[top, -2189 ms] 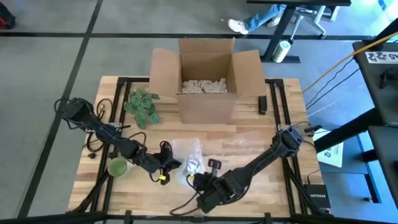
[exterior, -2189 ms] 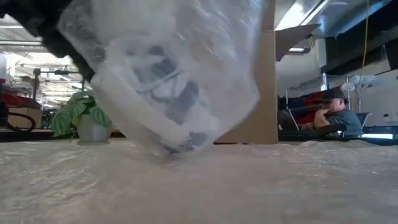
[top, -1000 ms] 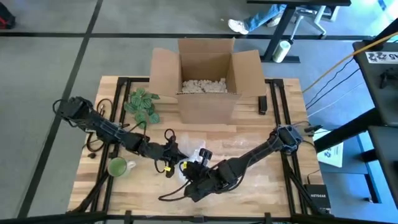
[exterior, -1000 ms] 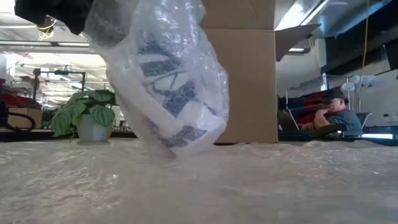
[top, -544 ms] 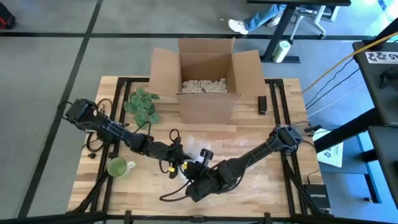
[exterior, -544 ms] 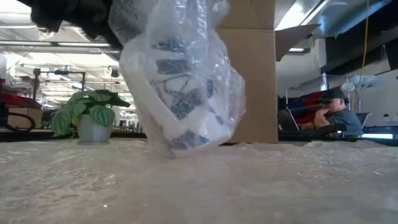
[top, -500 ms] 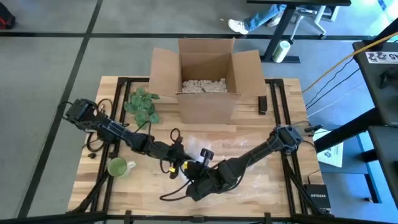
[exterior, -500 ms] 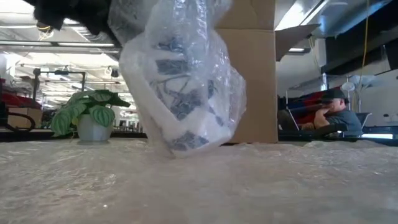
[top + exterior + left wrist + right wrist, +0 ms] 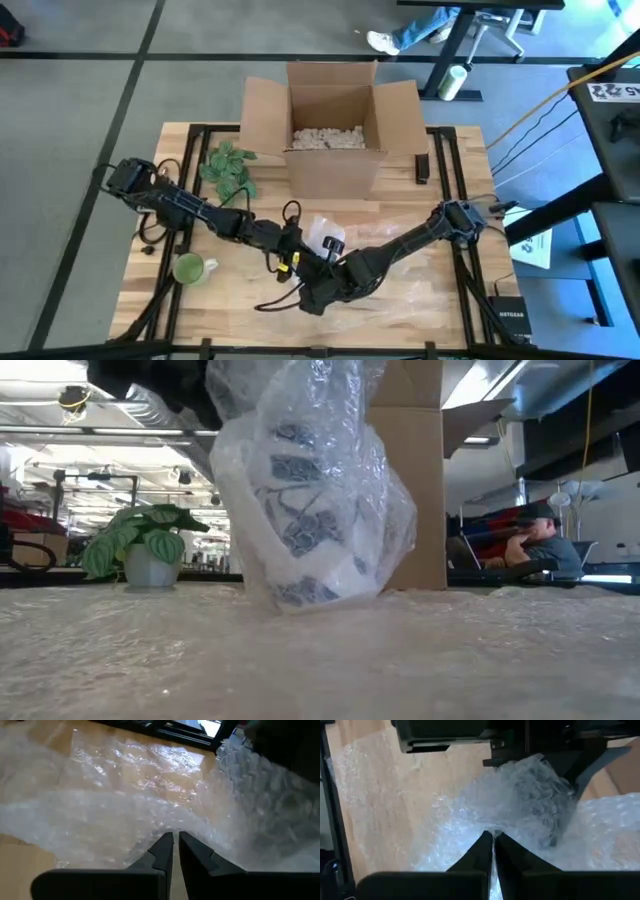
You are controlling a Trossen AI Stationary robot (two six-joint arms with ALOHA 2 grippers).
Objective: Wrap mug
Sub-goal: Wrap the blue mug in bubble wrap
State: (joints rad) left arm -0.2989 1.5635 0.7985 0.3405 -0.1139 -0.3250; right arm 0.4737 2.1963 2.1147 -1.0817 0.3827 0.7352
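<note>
I hold both grippers, left gripper (image 9: pixel 175 840) and right gripper (image 9: pixel 493 840), pinched on bubble wrap (image 9: pixel 330 420); I pull evenly, keeping mug (image 9: pixel 310 530) centred between fingers.

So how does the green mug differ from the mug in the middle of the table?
The green mug is plain green and bare; the patterned mug is white with blue designs and covered in bubble wrap. The green mug sits alone near the table's left edge, while both tools pinch wrap beside the patterned mug. Both rest on the table.
</note>
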